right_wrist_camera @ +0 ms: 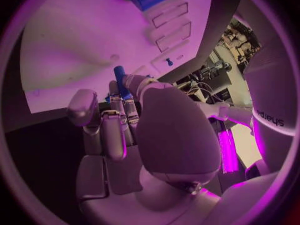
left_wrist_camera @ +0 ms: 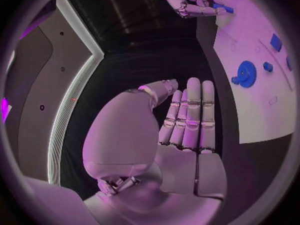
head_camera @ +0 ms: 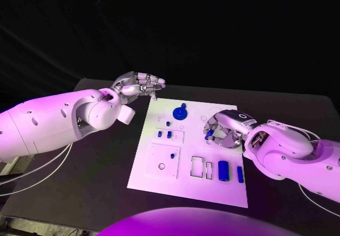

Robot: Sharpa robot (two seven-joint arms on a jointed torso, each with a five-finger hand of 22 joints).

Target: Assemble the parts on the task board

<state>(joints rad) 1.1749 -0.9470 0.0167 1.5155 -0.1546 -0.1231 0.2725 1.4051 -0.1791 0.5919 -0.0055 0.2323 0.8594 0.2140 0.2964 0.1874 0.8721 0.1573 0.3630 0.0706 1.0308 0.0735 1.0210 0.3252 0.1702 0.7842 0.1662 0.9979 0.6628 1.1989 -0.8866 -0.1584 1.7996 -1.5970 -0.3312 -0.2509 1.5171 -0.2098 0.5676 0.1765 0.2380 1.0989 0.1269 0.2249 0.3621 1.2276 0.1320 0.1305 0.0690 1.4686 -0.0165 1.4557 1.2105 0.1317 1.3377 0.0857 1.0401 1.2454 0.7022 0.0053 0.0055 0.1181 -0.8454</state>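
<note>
Head view: white task board on black table.

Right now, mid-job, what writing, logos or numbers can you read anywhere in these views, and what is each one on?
"sharpa", in dark letters running sideways on the white arm casing in the right wrist view; the last letters run out of sight.
The task board bears outlines and holes; no words or numbers are legible on it.
The blue parts, such as the round part, bear no marks that can be read.

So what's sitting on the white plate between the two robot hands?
In the head view, a round blue disc lies on the plate between the left hand and right hand.
</note>
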